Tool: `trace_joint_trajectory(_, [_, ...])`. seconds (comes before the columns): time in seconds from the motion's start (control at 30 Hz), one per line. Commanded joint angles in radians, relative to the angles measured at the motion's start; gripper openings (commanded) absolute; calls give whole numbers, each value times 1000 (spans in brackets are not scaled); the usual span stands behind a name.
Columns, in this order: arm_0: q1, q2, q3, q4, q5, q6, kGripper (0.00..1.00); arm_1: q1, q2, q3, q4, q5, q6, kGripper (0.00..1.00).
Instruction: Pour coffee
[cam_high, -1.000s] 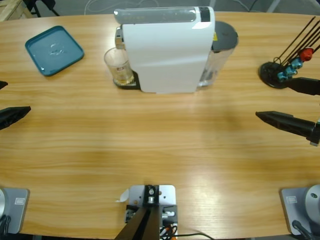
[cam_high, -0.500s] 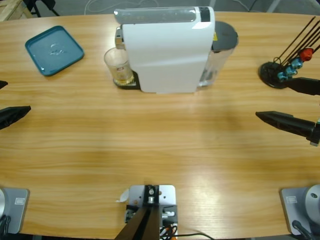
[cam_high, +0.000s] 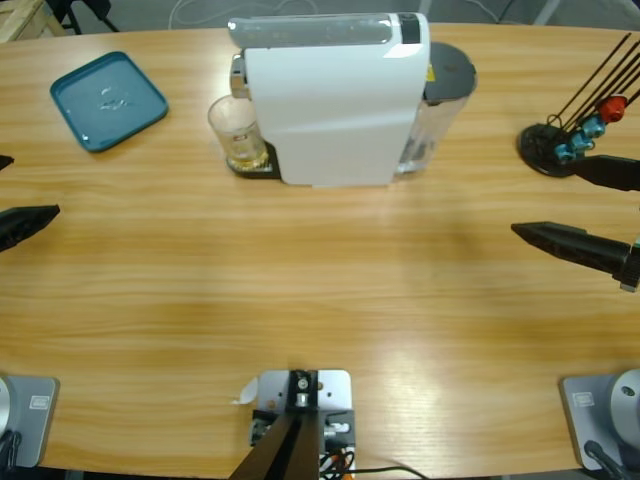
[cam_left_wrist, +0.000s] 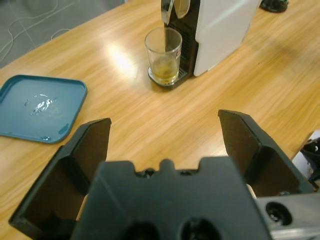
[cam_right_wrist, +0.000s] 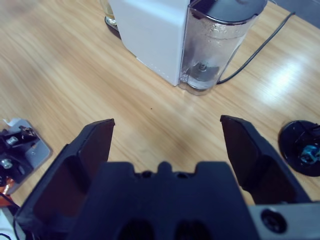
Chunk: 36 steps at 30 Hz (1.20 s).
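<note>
A small clear glass (cam_high: 237, 130) stands on the drip ledge of the white coffee machine (cam_high: 335, 100), under its spout. The coffee (cam_high: 246, 156) is a shallow amber pool in the bottom of the glass (cam_left_wrist: 163, 52), also visible as coffee (cam_left_wrist: 163, 75) in the left wrist view. My left gripper (cam_high: 32, 187) hovers open at the table's left edge, far from the glass, with nothing between its jaws (cam_left_wrist: 165, 122). My right gripper (cam_high: 547, 197) is open and holds nothing at the right edge, facing the machine's water tank (cam_right_wrist: 215, 45).
A teal square tray (cam_high: 108, 100) lies at the far left, wet in its middle. A black stand (cam_high: 545, 148) with thin rods and small coloured pieces sits at the far right, close to my right gripper. A cable (cam_right_wrist: 260, 42) runs behind the machine.
My left gripper has risen very slightly. Everything else is as before.
</note>
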Motion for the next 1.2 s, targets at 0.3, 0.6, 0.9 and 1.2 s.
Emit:
trace_joint_trajectory(0.3, [58,263,-3,-284,-128,-68,937,10,16,35,-21,34,36,913])
trace_joint_trajectory(0.6, [228,543,-14,-462,-424,-72,927,10,25,35,-27,38,24,913])
trace_joint_trajectory(0.9, [228,682,-11,-500,-316,-75,931,10,24,35,-29,36,22,913])
trace_joint_trajectory(1.2, [203,756,-15,-609,-308,-71,930,10,32,36,-32,38,21,913])
